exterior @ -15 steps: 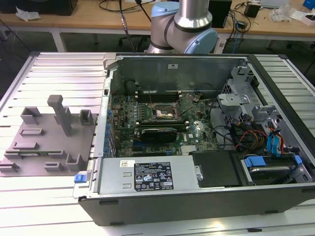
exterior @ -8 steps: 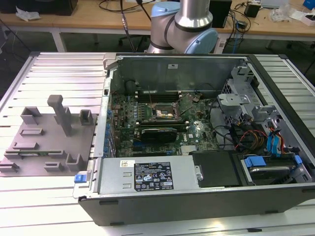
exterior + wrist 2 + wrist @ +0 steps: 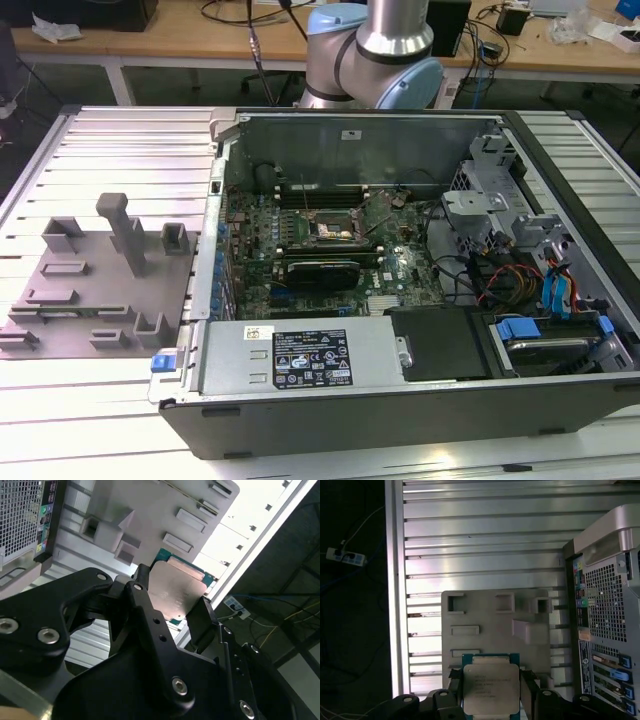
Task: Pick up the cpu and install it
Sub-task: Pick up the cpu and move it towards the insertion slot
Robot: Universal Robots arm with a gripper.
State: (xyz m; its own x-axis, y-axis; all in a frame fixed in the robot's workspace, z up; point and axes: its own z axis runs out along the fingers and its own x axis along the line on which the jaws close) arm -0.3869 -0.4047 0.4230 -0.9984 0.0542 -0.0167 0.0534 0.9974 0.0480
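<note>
While the black end effector (image 3: pixel 491 692) pinches the cpu (image 3: pixel 489 684), a small thin square chip with a silvery metal top and a green border, one black finger (image 3: pixel 527 690) presses against each of two opposite edges and the chip hangs clear of everything else; in the second wrist view the same grip is seen from an angle, the end effector (image 3: pixel 172 602) clamped on the cpu (image 3: pixel 175 590) with a finger (image 3: pixel 201 616) at one edge, and the metal top catches the light. Behind the chip in both wrist views lies the flat grey plastic fixture plate (image 3: pixel 485 615) (image 3: pixel 165 510) with its raised blocks and shallow rectangular pockets; the plate rests on the ribbed silver aluminium desk (image 3: pixel 480 545); just beside it stands the large grey metal computer case (image 3: pixel 605 605) (image 3: pixel 20 520), showing its perforated rear panel and coloured ports. At the desk's edge in the first wrist view a white power strip (image 3: pixel 345 556) lies on the dark floor. In the exterior view the fixture plate (image 3: pixel 90 290) sits on the desk (image 3: pixel 120 150) at the exterior view's left of the computer case (image 3: pixel 400 400); the case lies on its side with its panel off, exposing a green motherboard (image 3: pixel 300 255); near the board's middle sits the dark square metal-rimmed socket frame (image 3: pixel 335 228); behind the case rises the silver and light-blue arm (image 3: pixel 375 45).
</note>
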